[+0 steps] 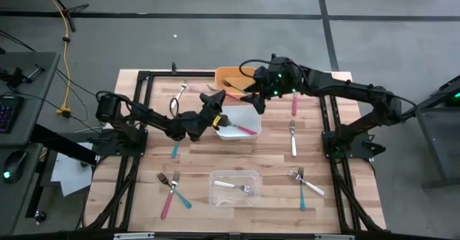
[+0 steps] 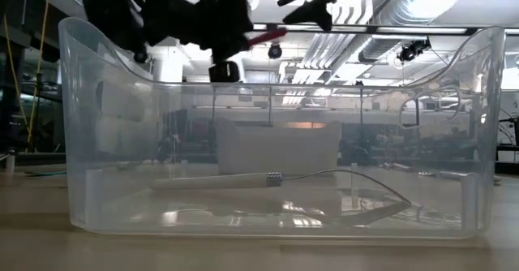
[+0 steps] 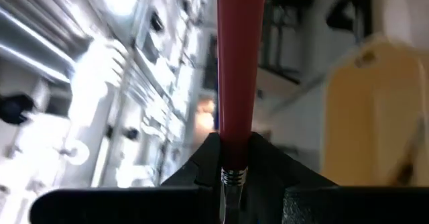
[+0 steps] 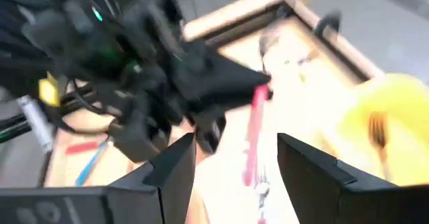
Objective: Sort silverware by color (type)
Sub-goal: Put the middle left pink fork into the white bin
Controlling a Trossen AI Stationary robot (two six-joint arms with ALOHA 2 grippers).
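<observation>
My left gripper (image 1: pixel 218 118) is shut on a pink-red-handled fork (image 1: pixel 243 129), held over the white bin (image 1: pixel 248 114). The fork's handle also shows in the low view (image 2: pixel 266 36) and in the right wrist view (image 4: pixel 255 123). My right gripper (image 1: pixel 255 100) is open and empty (image 4: pixel 234 163), just above and to the right of the fork, between the white bin and the orange bin (image 1: pixel 231 76). A fork head lies in the orange bin (image 4: pixel 379 130). A white-handled fork (image 2: pixel 235 180) lies flat in the clear bin (image 1: pixel 233 188). My left gripper pinches the fork between its two fingers where the red handle meets the metal neck (image 3: pixel 232 172). The fingers come from the table's left, about level, and lie across the fork. The handle (image 3: pixel 239 63) sticks out from the fingertips toward the right. The fork is lifted clear above the white bin.
Loose forks lie on the table: a pink one (image 1: pixel 295 105) and a white one (image 1: pixel 293 141) at the right, a teal and a white one (image 1: pixel 305 184) at the near right, a pink and a teal one (image 1: pixel 172 191) at the near left, a teal one (image 1: pixel 175 151), and a white one (image 1: pixel 180 96) at the far left.
</observation>
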